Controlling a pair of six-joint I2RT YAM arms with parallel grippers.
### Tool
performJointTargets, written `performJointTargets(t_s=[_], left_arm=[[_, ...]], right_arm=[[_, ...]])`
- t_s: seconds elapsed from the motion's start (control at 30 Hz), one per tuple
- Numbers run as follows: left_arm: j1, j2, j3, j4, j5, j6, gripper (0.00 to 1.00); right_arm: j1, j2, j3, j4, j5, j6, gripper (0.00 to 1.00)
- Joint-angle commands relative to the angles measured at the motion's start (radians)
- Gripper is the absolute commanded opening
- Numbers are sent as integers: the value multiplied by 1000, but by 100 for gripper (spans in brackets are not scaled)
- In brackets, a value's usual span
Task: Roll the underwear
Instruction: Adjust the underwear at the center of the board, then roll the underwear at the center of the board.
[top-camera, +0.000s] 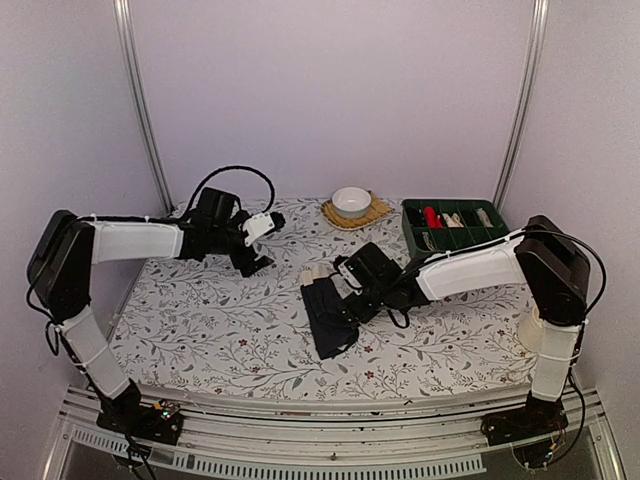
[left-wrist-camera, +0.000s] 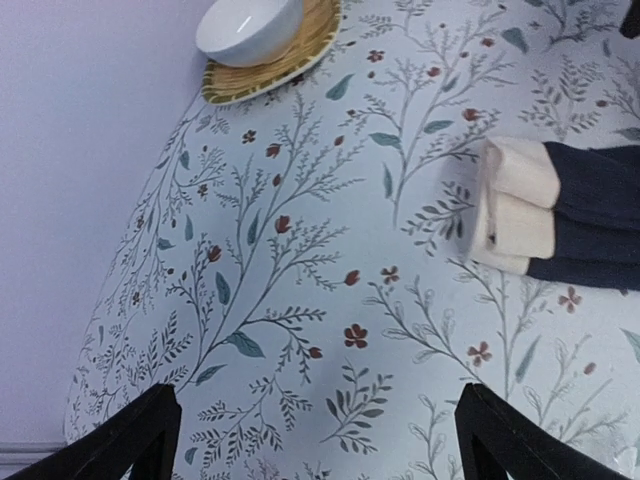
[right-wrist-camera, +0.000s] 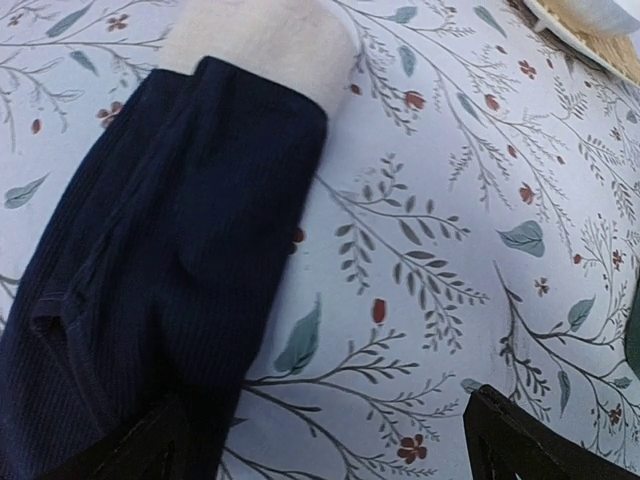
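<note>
Cream-banded dark navy ribbed cloth underwear (right-wrist-camera: 170, 250) lies as folded strip mid-frame, not rolled yet. Your left gripper (left-wrist-camera: 320, 440), right gripper (right-wrist-camera: 325, 440): jaws wide, empty.

The underwear (right-wrist-camera: 170, 250) is matt, finely ribbed dark cloth. The bowl (left-wrist-camera: 250, 28) is glossy and smooth; the mat (left-wrist-camera: 315, 40) under it looks coarsely woven. The tabletop (left-wrist-camera: 300, 330) wears matt printed cloth.

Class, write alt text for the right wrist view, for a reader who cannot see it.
Dark navy ribbed cloth underwear with a cream waistband lies on a white floral-print tablecloth, filling the left half. The right tool shows its black fingers at the bottom corners, spread open and holding nothing.
</note>
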Motion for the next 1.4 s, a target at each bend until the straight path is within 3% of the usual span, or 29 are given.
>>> performJointTargets(t_s=[0.0,0.27,0.43,0.67,1.03,1.37], left_arm=[[-25,-119,-186,110,199,152,99],[-170,-275,-507,340,185,340,99],[-262,-280,-600,459,131,413,98],[-412,-285,-701,560,36,532,95],[-565,-162,-729,625,-115,578,81],[-651,-69,-755,673,-176,600,73]], right_arm=[[57,33,19,20,-107,-36,99],[86,54,43,19,-136,0,99],[86,27,51,6,-148,-10,99],[75,-143,-31,60,-181,-102,99],[64,-399,-351,290,-159,-195,99],[80,-463,-405,334,-133,-200,99]])
